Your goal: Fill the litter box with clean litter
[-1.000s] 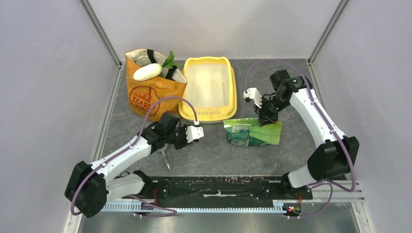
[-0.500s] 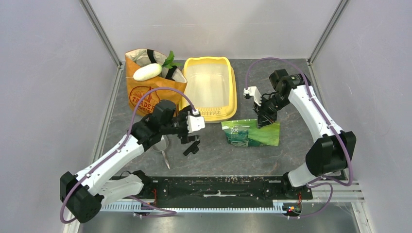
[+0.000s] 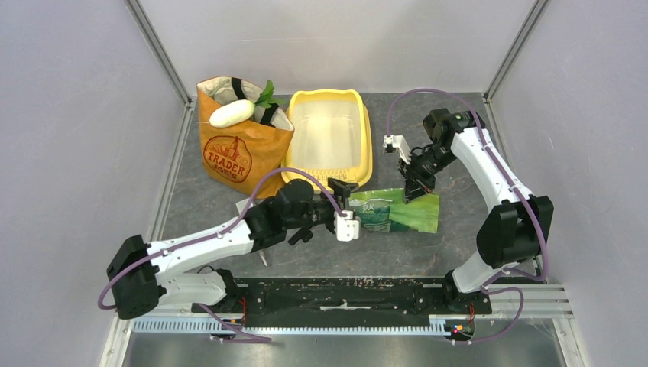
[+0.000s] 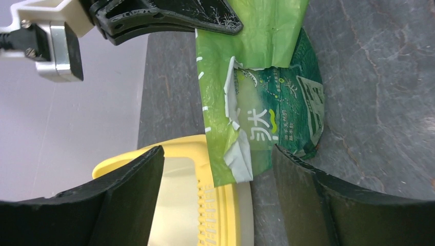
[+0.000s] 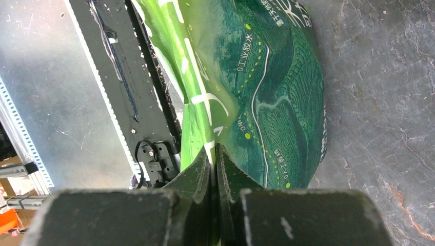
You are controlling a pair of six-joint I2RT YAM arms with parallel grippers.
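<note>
The yellow litter box (image 3: 365,138) stands at the back centre, its pale basin bare and its slotted strip at the near end. No litter shows in any view. A green foil bag (image 3: 397,212) lies just in front of the box. My right gripper (image 3: 416,189) is shut on the bag's upper edge, and the pinch shows in the right wrist view (image 5: 214,154) on the bag (image 5: 267,77). My left gripper (image 3: 345,191) is open and empty at the bag's left end. In the left wrist view (image 4: 218,174) the bag (image 4: 261,102) and the box's slotted rim (image 4: 215,205) lie between its fingers.
An orange paper grocery bag (image 3: 237,153) holding a white radish (image 3: 231,113) and greens stands left of the box. A scoop handle (image 3: 263,256) pokes out under the left arm. Grey walls close in the left, right and back sides.
My left arm has swung right, from beside the orange bag to the green bag's left end, its gripper open. My right gripper has kept its hold, and the bag has shifted slightly.
</note>
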